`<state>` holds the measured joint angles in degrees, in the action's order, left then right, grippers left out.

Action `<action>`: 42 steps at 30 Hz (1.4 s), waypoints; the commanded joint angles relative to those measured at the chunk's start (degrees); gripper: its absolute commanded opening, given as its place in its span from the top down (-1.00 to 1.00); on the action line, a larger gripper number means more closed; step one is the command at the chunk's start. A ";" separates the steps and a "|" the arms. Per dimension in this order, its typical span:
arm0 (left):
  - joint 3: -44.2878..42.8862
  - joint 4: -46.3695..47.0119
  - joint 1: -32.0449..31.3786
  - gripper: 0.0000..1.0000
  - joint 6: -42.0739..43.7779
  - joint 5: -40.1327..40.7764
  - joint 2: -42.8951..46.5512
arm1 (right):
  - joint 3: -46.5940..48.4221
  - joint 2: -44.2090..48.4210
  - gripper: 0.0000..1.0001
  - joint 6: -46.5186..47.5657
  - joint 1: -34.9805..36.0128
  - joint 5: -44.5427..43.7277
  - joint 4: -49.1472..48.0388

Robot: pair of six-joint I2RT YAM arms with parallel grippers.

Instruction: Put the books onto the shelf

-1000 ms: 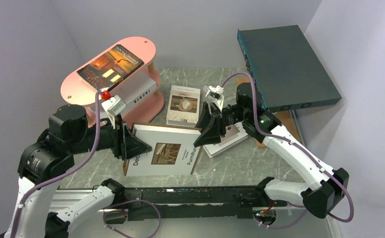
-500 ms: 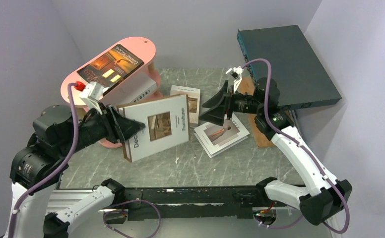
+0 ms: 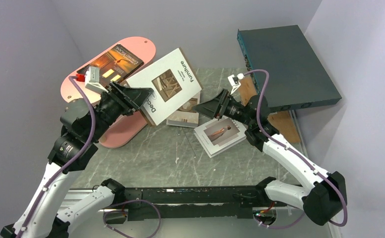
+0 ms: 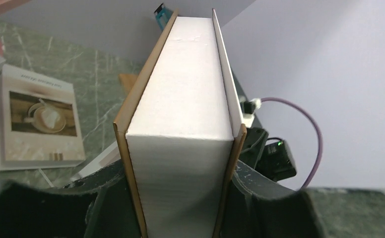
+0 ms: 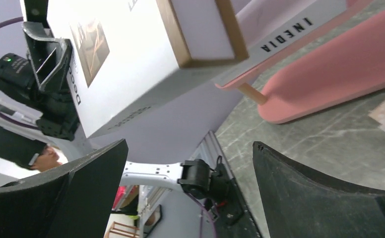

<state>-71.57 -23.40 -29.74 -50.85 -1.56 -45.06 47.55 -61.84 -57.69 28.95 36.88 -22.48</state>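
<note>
The grey table [image 3: 170, 153] carries everything: a dark teal box [image 3: 285, 64] is propped at its far right corner and the pink shelf [image 3: 76, 87] is set at its far left corner. The white furniture book [image 3: 173, 82] is held in the air, tilted, just beside the shelf's right end, clamped at one edge by the left gripper [image 3: 140, 96]. A dark orange book [image 3: 113, 62] is already laid on the top tier. A cup-photo book [image 3: 180, 119] and a figure-photo book [image 3: 220, 134] are left near the table's middle. The right gripper [image 3: 204, 108] is spread wide and empty above them. The held book is best levelled before it is slid in, so that the orange one is not knocked.
</note>
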 commanded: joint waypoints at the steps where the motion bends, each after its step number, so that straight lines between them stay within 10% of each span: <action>1: -0.83 11.06 0.12 1.00 -2.56 0.73 1.47 | 0.83 0.71 -1.00 -4.85 4.32 -6.20 -13.40; 22: -0.11 12.29 0.12 1.00 -4.30 0.49 1.76 | 1.15 -15.84 -0.99 -22.55 8.03 -12.62 -50.32; 42: 1.73 11.50 0.12 1.00 -5.58 2.09 1.23 | 5.32 -20.94 -0.98 -25.20 10.41 -11.58 -55.25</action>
<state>-69.87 -15.29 -29.69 -55.29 1.80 -43.48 48.60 -79.90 -80.82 38.54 24.56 -72.18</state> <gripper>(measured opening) 0.501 0.991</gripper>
